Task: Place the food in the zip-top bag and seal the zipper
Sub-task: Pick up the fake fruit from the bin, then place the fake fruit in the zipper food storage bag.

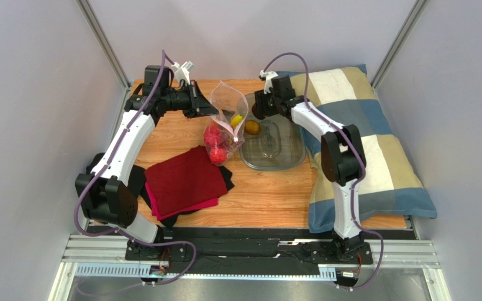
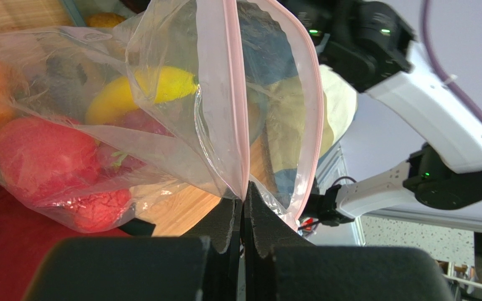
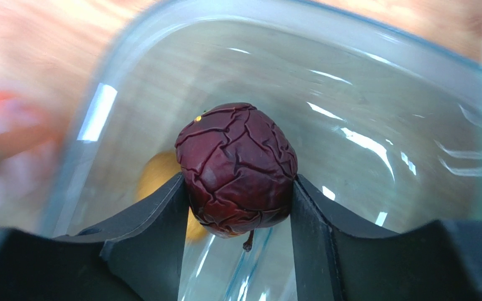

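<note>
The left claw is pinched on the zip-top bag at its zipper, mouth gaping. The right claw grips the dark plum over the clear tub.

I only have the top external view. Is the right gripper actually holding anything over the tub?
Observer: Yes. The right gripper is shut on a dark, wrinkled plum above the clear tub.
Operator: Solid hold?
Observer: It looks so. The fingers press the plum's widest part, one on each side.
Operator: And the left gripper?
Observer: The left gripper is pinching the zip-top bag partway along one of the two pink zipper strips, and the strips spread apart above it.
</note>
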Motion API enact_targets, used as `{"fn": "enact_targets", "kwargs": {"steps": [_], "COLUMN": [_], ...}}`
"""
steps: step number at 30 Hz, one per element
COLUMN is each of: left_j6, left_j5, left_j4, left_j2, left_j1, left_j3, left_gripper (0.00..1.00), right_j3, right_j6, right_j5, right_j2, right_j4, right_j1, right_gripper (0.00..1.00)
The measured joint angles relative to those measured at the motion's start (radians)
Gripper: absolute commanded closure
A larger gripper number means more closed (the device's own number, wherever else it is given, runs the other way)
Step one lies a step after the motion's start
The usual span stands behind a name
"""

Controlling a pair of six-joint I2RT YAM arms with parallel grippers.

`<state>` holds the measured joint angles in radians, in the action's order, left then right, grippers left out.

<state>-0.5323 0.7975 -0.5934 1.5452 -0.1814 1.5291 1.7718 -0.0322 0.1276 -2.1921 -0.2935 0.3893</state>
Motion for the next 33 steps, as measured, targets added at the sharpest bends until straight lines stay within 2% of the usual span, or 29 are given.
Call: {"fn": "enact_targets", "kwargs": {"steps": [5,8,12,17,21,24,25,26,29,30,33], "left_j6": [-0.001,-0.002,-0.005,-0.008,-0.008,-0.008,-0.008,-0.008,-0.008,-0.008,-0.008], "left_j5": [0.0,0.0,0.0,0.002,0.002,0.001,0.002,0.001,0.001,0.001,0.001], "left_j4": [-0.002,-0.002,-0.001,0.0,0.0,0.0,0.0,0.0,0.0,-0.001,-0.001], "left_j2": [0.0,0.0,0.0,0.0,0.0,0.0,0.0,0.0,-0.002,-0.003,-0.01], "left_j1": [0.0,0.0,0.0,0.0,0.0,0.0,0.0,0.0,0.0,0.0,0.0], "left_j3": [0.0,0.0,0.0,0.0,0.0,0.0,0.0,0.0,0.0,0.0,0.0], "left_gripper": [1.0,1.0,1.0,1.0,1.0,1.0,1.0,1.0,1.0,1.0,1.0], "right_j3": [-0.019,0.04,0.106,0.143,0.148,0.154,0.156,0.162,0.182,0.188,0.208], "right_j6": [0.037,0.077,0.091,0.102,0.134,0.156,0.161,0.165,0.17,0.169,0.17], "right_j5": [0.084,0.141,0.22,0.287,0.297,0.297,0.296,0.29,0.264,0.254,0.23], "right_j2": [0.193,0.307,0.439,0.555,0.557,0.509,0.49,0.467,0.405,0.391,0.374], "right_j4": [-0.094,-0.186,-0.227,-0.233,-0.235,-0.243,-0.243,-0.25,-0.278,-0.29,-0.322], "right_j1": [-0.026,-0.043,-0.048,0.037,0.16,0.226,0.236,0.245,0.252,0.252,0.251], "right_gripper": [0.63,0.62,0.6,0.59,0.58,0.46,0.37,0.35,0.21,0.11,0.03]}}
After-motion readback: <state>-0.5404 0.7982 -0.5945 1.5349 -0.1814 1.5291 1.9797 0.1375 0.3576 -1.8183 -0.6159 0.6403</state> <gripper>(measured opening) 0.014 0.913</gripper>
